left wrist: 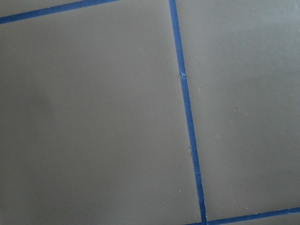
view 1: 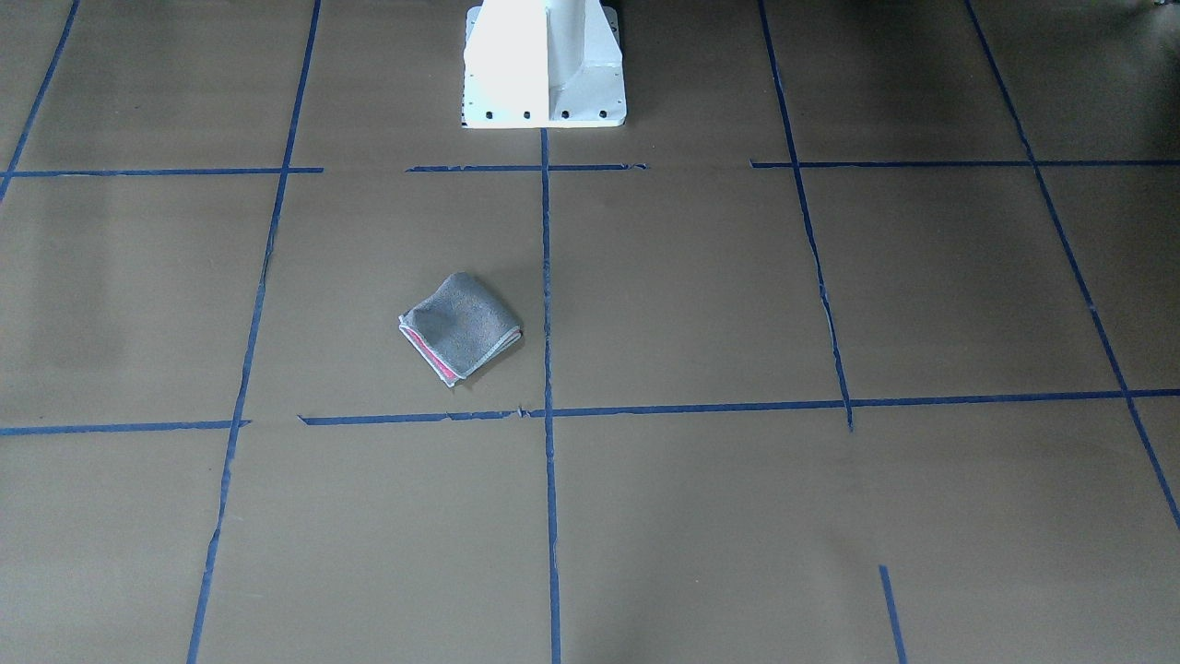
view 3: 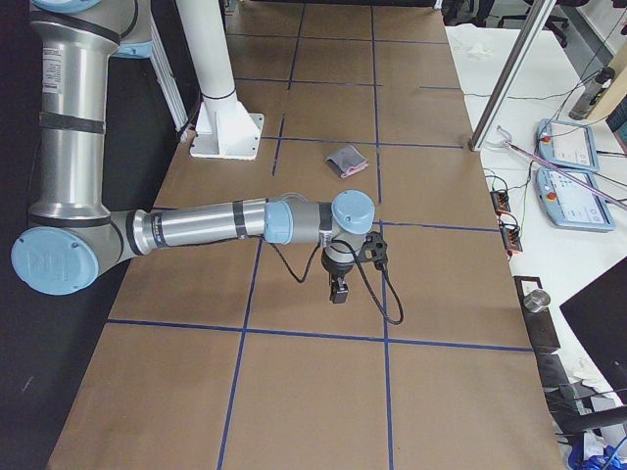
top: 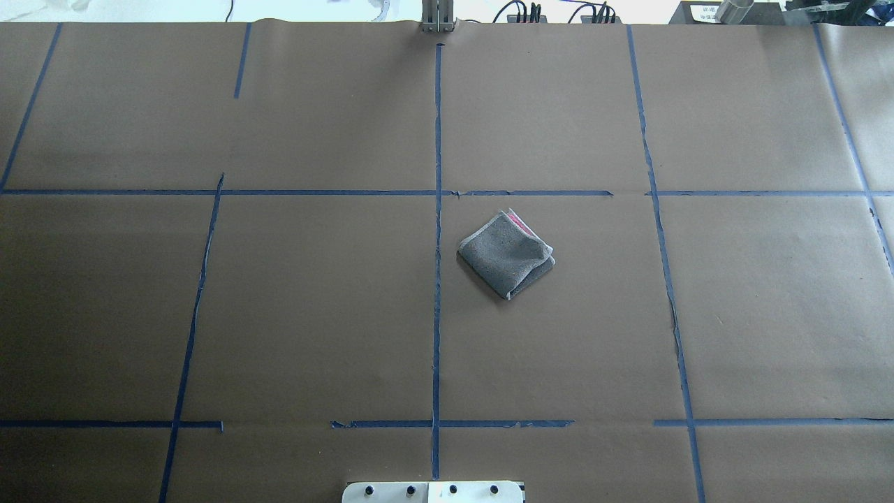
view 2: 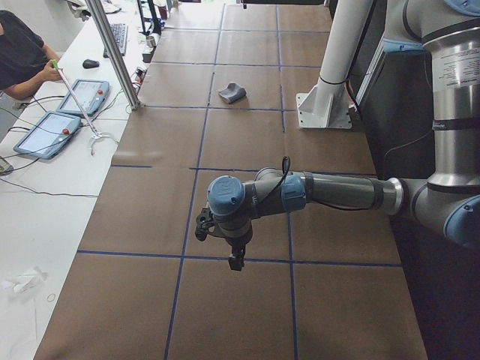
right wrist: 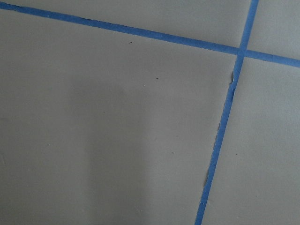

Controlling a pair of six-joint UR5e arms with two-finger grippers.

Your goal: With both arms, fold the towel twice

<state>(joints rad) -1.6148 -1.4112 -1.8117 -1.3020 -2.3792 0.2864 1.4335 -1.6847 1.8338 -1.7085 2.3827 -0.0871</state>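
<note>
The towel [top: 506,253] lies folded into a small, thick, roughly square pad of nubbly terry. Its grey face is up and a sliver of pink shows between the layers at one edge (a whitish stitched hem traces the outline). It rests on the matte brown paper [top: 314,314] of the table, just beside the central blue tape line [top: 437,279], on the robot's right side.

The tubular left arm [view 2: 337,191] and right arm [view 3: 196,227] are well apart from the cloth. The left gripper [view 2: 235,261] and right gripper [view 3: 339,291] show only in the side views, so it cannot be told whether their fingers are apart or together.
</note>
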